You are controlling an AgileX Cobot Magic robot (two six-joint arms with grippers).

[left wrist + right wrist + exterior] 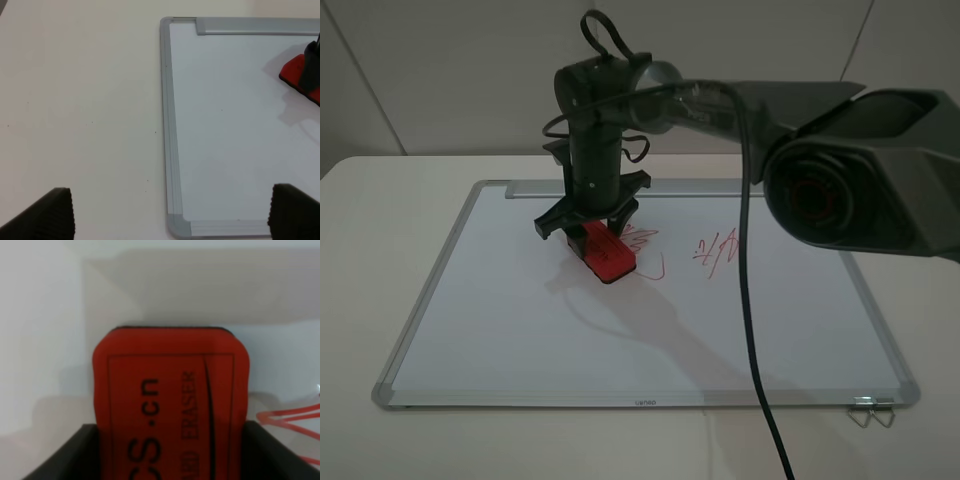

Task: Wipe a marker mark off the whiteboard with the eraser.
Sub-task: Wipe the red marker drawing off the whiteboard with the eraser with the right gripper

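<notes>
The whiteboard [620, 345] lies flat on the table, its grey tray strip [535, 188] along the far edge. My right gripper [592, 228] reaches in from the right and is shut on the red eraser [604, 252], which rests tilted on the board. The marker mark [647, 243], with its hooked tail, lies just right of the eraser, touching its edge. The right wrist view shows the eraser [170, 405] between the fingers [65, 455], with red strokes of the mark [290, 417] beside it. My left gripper [175, 215] hangs open off to the left of the board, holding nothing.
A smaller red scribble [716, 250] sits further right on the board. The right arm's black cable [752, 300] hangs across the board toward the front. A metal binder clip [870, 411] lies at the front right corner. Beige table [75, 100] surrounds the board.
</notes>
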